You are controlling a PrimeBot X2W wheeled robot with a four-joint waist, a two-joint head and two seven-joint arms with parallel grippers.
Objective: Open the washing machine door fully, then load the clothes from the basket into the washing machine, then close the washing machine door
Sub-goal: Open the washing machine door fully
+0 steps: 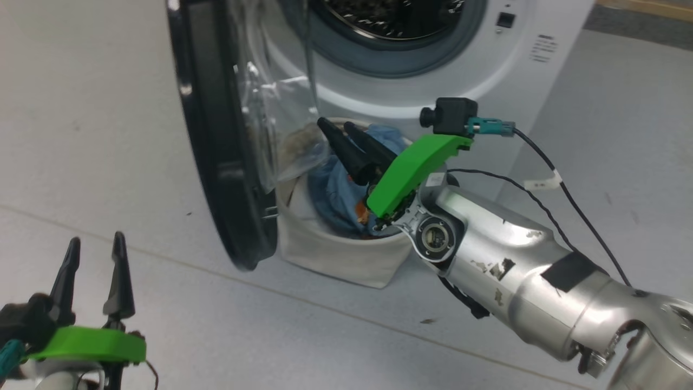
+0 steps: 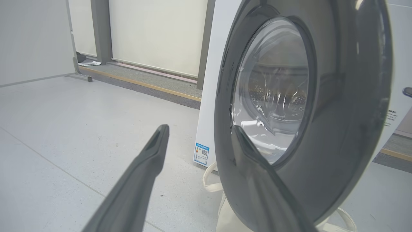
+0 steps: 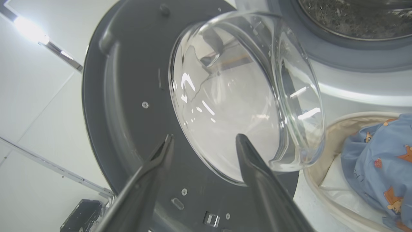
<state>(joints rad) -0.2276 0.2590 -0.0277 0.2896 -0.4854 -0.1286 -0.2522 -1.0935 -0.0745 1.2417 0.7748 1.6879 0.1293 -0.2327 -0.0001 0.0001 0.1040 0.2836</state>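
The washing machine door (image 1: 216,162) stands swung open to the left of the washing machine (image 1: 411,92), edge-on to me, its clear glass bowl (image 3: 231,96) bulging toward the drum. Below the opening sits the basket (image 1: 335,260) with the clothes (image 1: 330,189) inside; the light blue printed garment (image 3: 376,154) lies on top. My right gripper (image 1: 334,123) hovers over the basket, fingers pointing at the door's inner side, open and holding nothing (image 3: 204,138). My left gripper (image 1: 96,239) stands open at the lower left, outside the door (image 2: 347,112), its jaws (image 2: 200,128) holding nothing.
Grey floor spreads left of the door and in front of the basket. The basket's loop handle (image 2: 209,180) sticks out from its rim beside the door's lower edge. A blue sticker (image 2: 201,154) marks the washer's lower side. A wall and a raised ledge (image 2: 145,83) lie behind.
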